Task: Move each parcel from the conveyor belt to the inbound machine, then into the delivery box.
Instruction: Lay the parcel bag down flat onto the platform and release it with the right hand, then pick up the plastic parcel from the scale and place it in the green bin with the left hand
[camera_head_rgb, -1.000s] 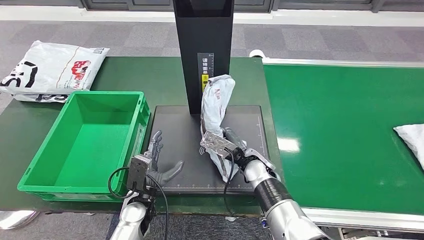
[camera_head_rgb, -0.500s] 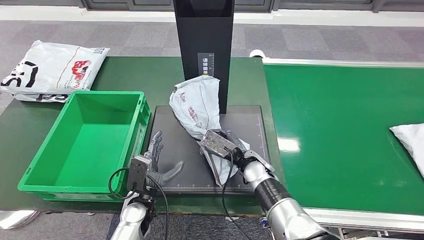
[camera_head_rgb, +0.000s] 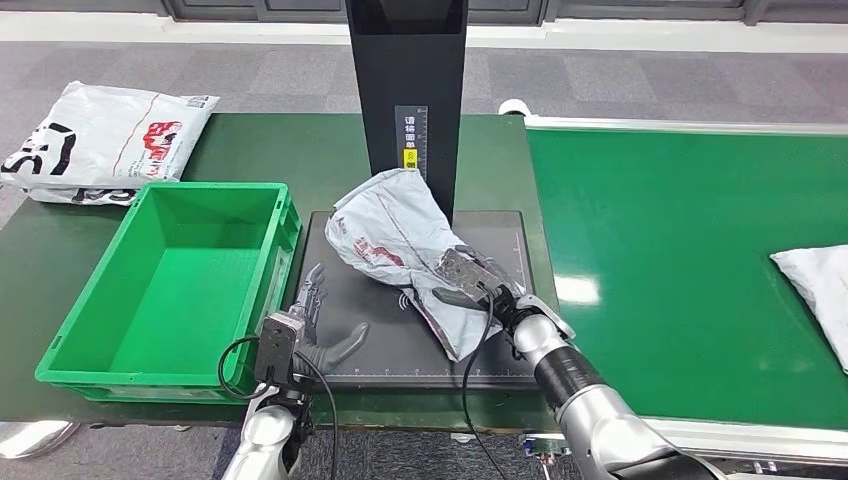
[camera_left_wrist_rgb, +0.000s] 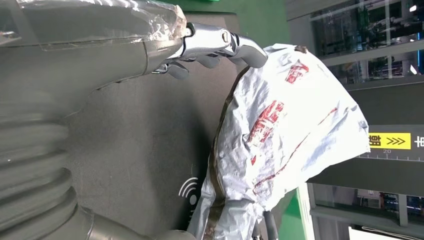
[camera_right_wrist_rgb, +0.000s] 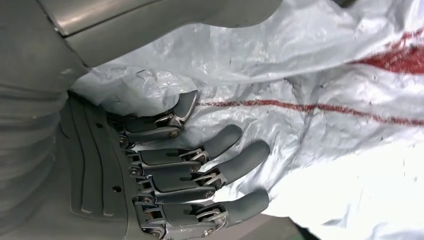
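Right arm (camera_head_rgb: 590, 405) enters from lower right, forearm angled up and toward centre. Right hand (camera_head_rgb: 470, 285) lies against the parcel (camera_head_rgb: 400, 235); fingers (camera_right_wrist_rgb: 225, 170) extended and slightly spread over the plastic, thumb on the other side of a fold. Grip cannot be confirmed.

Left arm (camera_head_rgb: 262, 440) rises from the bottom edge, wrist near the pad's front corner. Left hand (camera_head_rgb: 315, 325) empty, fingers (camera_left_wrist_rgb: 215, 42) apart and lightly bent, thumb out to the side, not touching the parcel.
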